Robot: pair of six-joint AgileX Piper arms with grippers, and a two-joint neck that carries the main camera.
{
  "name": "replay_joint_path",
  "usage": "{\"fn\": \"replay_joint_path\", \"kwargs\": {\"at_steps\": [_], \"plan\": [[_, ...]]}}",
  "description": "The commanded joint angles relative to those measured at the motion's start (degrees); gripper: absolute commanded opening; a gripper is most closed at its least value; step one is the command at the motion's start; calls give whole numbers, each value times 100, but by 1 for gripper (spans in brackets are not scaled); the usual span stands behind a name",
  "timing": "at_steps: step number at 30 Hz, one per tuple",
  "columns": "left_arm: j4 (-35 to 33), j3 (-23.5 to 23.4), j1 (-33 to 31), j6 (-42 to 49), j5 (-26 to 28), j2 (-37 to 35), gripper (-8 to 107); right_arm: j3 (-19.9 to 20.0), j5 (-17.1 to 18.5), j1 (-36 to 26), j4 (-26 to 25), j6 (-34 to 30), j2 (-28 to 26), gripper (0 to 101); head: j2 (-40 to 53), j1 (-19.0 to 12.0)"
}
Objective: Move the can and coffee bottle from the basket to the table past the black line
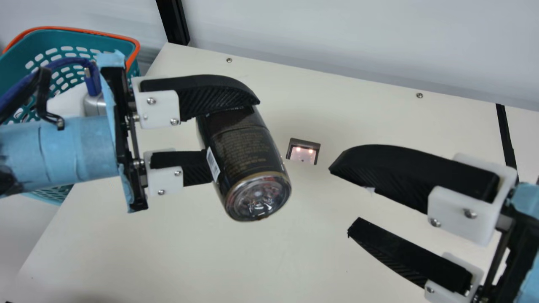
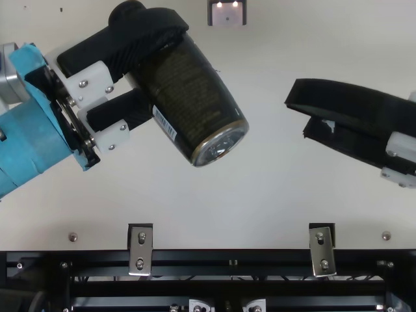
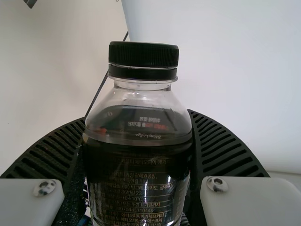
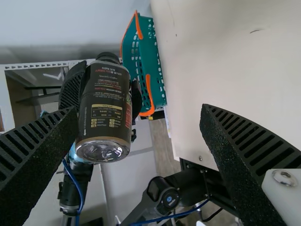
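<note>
My left gripper (image 1: 233, 136) is shut on the dark coffee bottle (image 1: 248, 149), holding it tilted above the table with its clear base towards the neck camera. In the left wrist view the bottle's black cap and clear shoulder (image 3: 138, 113) rise between the ribbed fingers of the left gripper (image 3: 136, 117). Facing it from the right, my right gripper (image 1: 340, 200) stands open, apart from the bottle; the right wrist view has bottle (image 4: 104, 110) and right gripper (image 4: 138, 109) too. The teal basket (image 1: 86, 40) is at far left, partly behind my left arm.
The black line (image 1: 506, 136) crosses the cream table (image 1: 345, 113) at far right, beyond the right gripper. A small lit recess (image 1: 303, 152) lies between the grippers. Metal brackets (image 2: 140, 249) sit along the table's near edge.
</note>
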Motion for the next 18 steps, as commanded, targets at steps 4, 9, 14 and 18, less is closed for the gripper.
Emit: {"fn": "replay_joint_path", "kwargs": {"at_steps": [4, 9, 14, 18], "plan": [[0, 0, 0, 0, 0, 0, 10, 155, 62, 151, 390, -34, 179, 101, -64, -20], [0, 0, 0, 0, 0, 0, 10, 296, 2, 443, 823, -116, 404, 101, -64, -20], [0, 0, 0, 0, 0, 0, 10, 365, -63, 720, 1309, -262, 612, 101, -64, -20], [0, 0, 0, 0, 0, 0, 10, 406, -65, 881, 1747, -418, 739, 101, -64, -20]]}}
